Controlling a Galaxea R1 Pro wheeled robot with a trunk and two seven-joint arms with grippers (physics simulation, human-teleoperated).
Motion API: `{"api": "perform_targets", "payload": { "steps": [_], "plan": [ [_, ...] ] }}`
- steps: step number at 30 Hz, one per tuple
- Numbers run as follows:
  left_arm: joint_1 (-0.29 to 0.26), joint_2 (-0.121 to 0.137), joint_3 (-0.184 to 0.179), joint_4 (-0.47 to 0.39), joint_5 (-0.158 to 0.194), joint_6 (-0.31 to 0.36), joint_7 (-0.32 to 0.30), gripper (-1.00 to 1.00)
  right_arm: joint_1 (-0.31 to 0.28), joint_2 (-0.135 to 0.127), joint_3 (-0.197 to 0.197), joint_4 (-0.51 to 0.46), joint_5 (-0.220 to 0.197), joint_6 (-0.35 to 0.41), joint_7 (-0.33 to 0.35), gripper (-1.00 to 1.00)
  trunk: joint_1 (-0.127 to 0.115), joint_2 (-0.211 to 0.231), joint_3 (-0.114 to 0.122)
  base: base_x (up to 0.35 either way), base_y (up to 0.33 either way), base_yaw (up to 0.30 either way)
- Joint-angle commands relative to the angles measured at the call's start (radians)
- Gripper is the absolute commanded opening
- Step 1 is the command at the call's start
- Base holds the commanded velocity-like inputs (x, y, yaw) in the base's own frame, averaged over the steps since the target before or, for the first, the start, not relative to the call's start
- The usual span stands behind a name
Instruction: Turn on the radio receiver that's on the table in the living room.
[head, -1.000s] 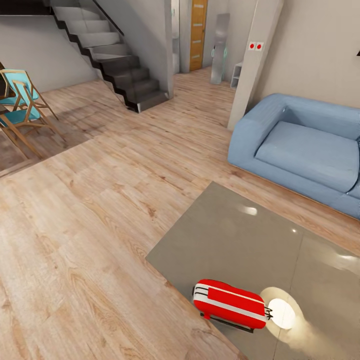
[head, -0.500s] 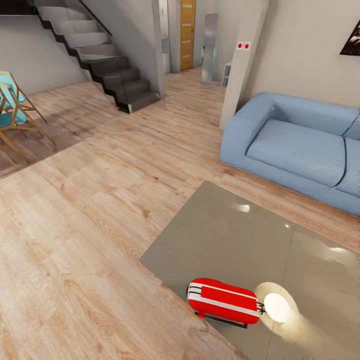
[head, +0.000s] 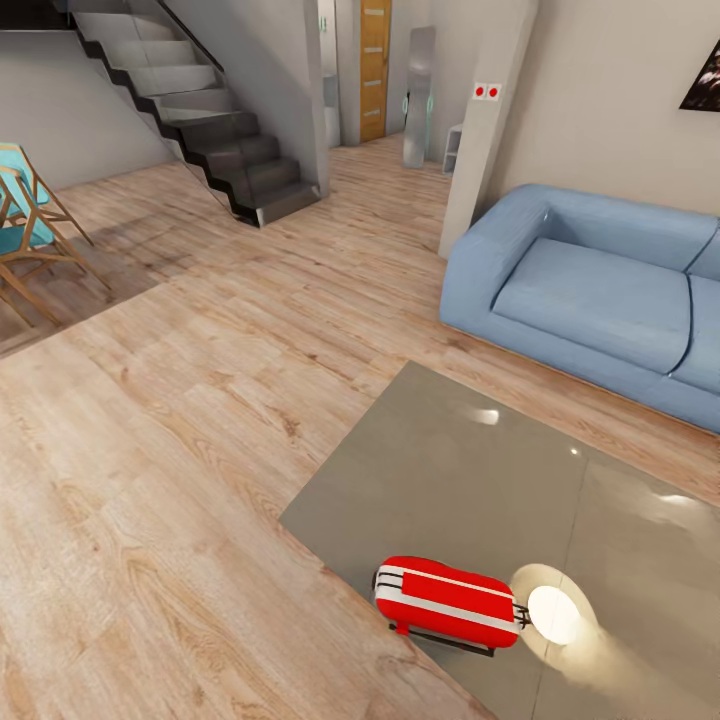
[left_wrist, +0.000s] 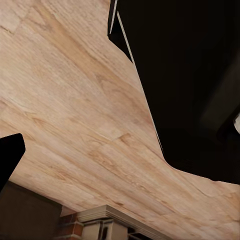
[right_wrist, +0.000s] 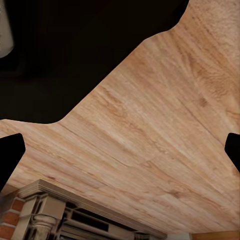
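Observation:
The red radio receiver with white trim bands lies on its side near the front left edge of the low glossy grey table, in the lower middle of the head view. Its thin dark handle faces the table's near edge. A bright lamp reflection sits on the tabletop just right of it. In the left wrist view, my left gripper hangs over wood floor, with one dark fingertip at the frame's edge. My right gripper is open, and its fingertips stand wide apart over the floor.
A blue sofa stands behind the table at the right. A beige pillar rises beside it. A dark staircase is at the back left, with wooden chairs at the far left. Light wood plank floor lies to the table's left.
The whole head picture shifted left and slightly up between the oldest frame and half a second ago, so the camera moved. Since then nothing has visibly changed.

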Motion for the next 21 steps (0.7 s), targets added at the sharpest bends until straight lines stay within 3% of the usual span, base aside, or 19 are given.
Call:
{"api": "perform_targets", "payload": {
  "steps": [1, 21],
  "plan": [
    [0.0, 0.0, 0.0, 0.0, 0.0, 0.0, 0.0, 1.0, 0.0, 0.0, 0.0, 0.0, 0.0, 0.0, 0.0, 1.0, 0.0, 0.0, 0.0, 0.0, 0.0, 0.0],
    [0.0, -0.005, -0.008, 0.001, -0.005, 0.0, 0.0, 1.0, 0.0, 0.002, -0.002, 0.0, 0.0, -0.002, 0.0, 1.0, 0.0, 0.0, 0.0, 0.0, 0.0, 0.0]
  ]
}}
